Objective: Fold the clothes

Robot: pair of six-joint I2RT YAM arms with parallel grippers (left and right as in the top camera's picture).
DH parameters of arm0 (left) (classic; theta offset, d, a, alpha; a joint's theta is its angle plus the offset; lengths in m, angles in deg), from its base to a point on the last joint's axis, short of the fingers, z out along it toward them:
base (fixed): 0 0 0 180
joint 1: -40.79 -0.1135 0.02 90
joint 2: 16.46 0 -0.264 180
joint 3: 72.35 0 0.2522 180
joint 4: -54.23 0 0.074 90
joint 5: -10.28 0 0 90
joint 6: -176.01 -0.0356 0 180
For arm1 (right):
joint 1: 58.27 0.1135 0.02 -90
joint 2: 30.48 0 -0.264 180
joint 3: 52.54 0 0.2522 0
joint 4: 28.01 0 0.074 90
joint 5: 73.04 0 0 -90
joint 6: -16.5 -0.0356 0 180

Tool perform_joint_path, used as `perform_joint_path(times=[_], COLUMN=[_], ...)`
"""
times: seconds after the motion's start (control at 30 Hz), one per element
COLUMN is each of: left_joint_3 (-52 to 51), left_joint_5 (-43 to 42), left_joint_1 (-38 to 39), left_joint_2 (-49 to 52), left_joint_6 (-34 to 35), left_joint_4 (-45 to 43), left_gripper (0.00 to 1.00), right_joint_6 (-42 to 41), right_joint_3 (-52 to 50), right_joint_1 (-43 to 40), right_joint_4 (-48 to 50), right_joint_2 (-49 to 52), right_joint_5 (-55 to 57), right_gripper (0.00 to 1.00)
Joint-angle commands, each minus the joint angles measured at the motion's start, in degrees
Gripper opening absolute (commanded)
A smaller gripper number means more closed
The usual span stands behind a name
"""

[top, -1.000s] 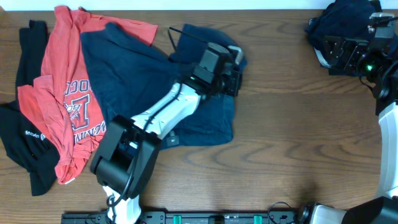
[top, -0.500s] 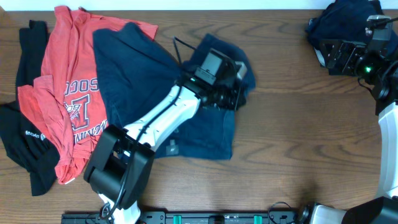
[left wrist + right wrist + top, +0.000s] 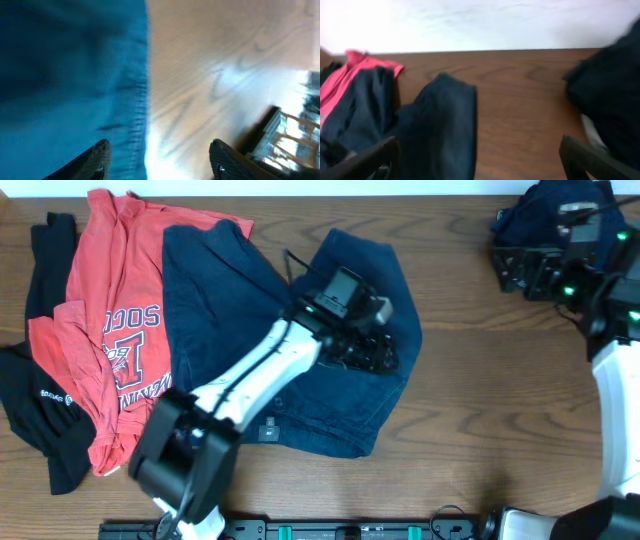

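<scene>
Barely begun: the left claw (image 3: 160, 150) hangs open over the navy garment (image 3: 345, 415) beneath it, unfolded (red shirt (image 3: 100, 330) heaped well to its left); the right claw (image 3: 480, 155), open too, sits beside a dark bundle (image 3: 540, 205).

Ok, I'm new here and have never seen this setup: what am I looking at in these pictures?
Two robot arms work at a wooden table. One picture looks straight down from above; the other two come from a camera on each wrist, so the dark prongs at their bottom edge are that arm's own tool. The left arm reaches over a blue garment lying mid-table; the left tool is open above its edge, holding nothing. The right tool, near a dark pile in the far corner, is open too. A red shirt and a black garment lie at the left.
</scene>
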Motion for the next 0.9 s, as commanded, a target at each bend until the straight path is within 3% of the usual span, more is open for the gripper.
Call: perform_joint_path(times=[0.0, 0.27, 0.33, 0.57, 0.77, 0.87], left_joint_3=[3.8, 4.0, 3.8, 3.2, 2.2, 2.2], left_joint_5=[9.1, 12.5, 13.1, 24.0, 25.7, 27.2], left_joint_1=[-5.0, -18.2, -19.9, -20.3, -20.3, -20.3], left_joint_2=[-7.2, -14.3, -14.2, -14.0, -13.6, -12.9], left_joint_6=[-3.0, -3.0, -3.7, -9.3, -11.0, -11.0], left_joint_4=[0.8, 4.5, 6.0, 10.4, 11.3, 11.9], left_gripper=[0.67, 0.69, 0.69, 0.68, 0.68, 0.68], right_joint_6=[4.7, 6.1, 6.1, 6.0, 5.0, 3.4], right_joint_3=[0.7, 0.7, 0.7, 0.7, 0.7, 0.7], right_joint_1=[4.7, 15.2, 17.1, 20.0, 21.8, 22.6], right_joint_4=[-1.0, 0.4, 1.6, 4.9, 9.0, 11.1], right_joint_2=[2.7, 12.0, 14.7, 22.7, 28.6, 30.6], right_joint_5=[-0.8, 6.3, 9.6, 15.1, 18.7, 22.2], right_gripper=[0.98, 0.98, 0.92, 0.85, 0.68, 0.67])
